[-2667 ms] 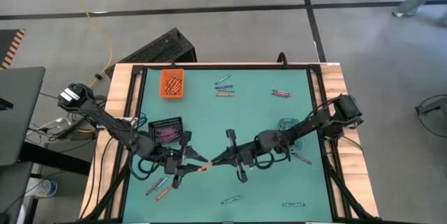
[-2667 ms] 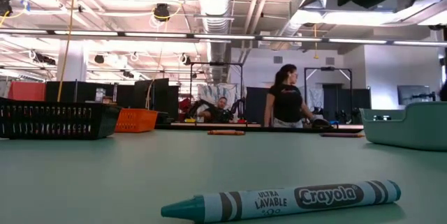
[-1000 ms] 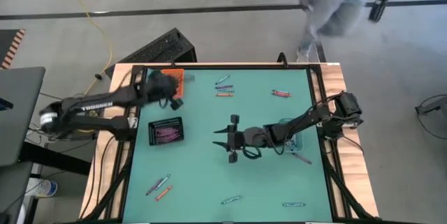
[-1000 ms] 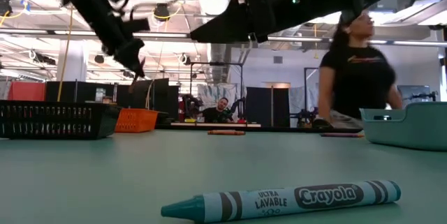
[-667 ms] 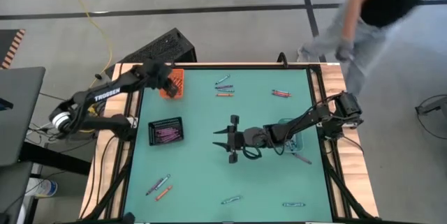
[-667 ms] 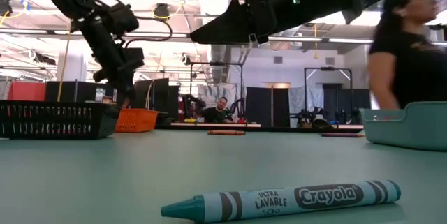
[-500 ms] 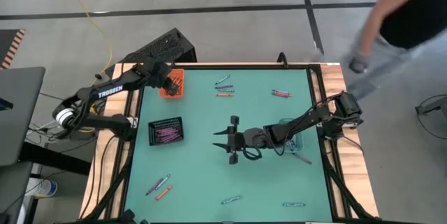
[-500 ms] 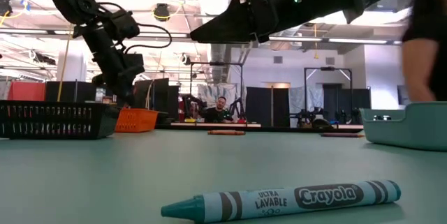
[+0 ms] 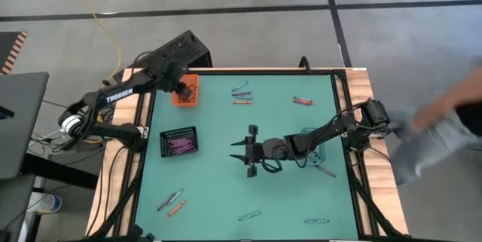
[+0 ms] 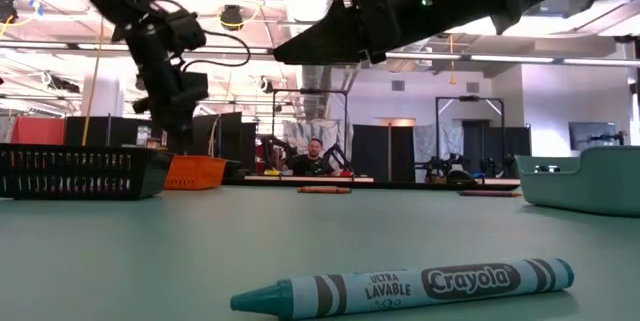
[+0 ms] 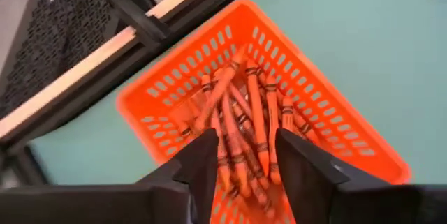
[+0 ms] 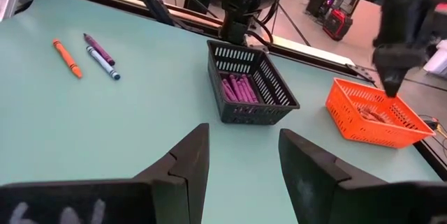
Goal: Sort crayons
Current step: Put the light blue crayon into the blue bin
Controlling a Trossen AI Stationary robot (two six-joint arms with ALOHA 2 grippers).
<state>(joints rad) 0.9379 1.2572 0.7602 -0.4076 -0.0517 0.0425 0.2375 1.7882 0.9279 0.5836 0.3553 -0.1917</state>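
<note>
Two trays already have stock: the orange tray [image 9: 185, 91] holds a pile of orange crayons [image 11: 246, 135], the black tray [image 9: 179, 142] holds purple ones. We see our left gripper [image 11: 241, 158] hanging over the orange tray, fingers spread, nothing between them. Right gripper [image 9: 248, 151] waits mid-table, fingers apart, empty. We judge the sort partly done. Loose crayons left: a cluster at the far edge [image 9: 241, 93], a pair far right [image 9: 303, 101], three near left [image 9: 172, 201], two along the near edge [image 9: 250, 215], one by the teal tray [image 9: 312, 138]. Teal tray contents we can't make out.
</note>
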